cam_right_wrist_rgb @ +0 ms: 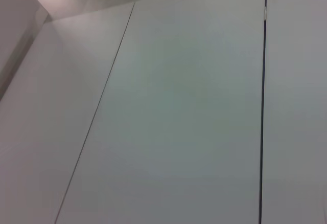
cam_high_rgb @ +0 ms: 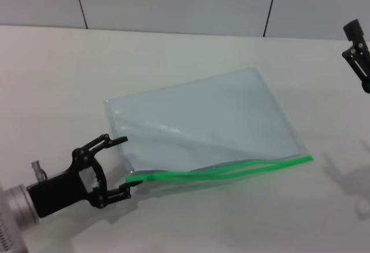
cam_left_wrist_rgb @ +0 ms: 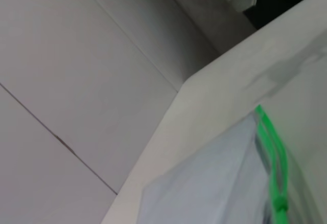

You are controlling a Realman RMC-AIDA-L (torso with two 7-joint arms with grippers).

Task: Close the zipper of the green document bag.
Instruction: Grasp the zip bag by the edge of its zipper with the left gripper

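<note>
Green zipper (cam_high_rgb: 231,169) gapes. Left hand (cam_high_rgb: 123,166), spread, should pinch the bag (cam_high_rgb: 202,120) corner squarely; right hand (cam_high_rgb: 359,54) idles, state unclear.

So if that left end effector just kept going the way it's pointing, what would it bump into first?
Most likely the near-left corner of the green document bag, where the zipper ends. The left end effector is open and aimed at it, though depth is unclear.
</note>
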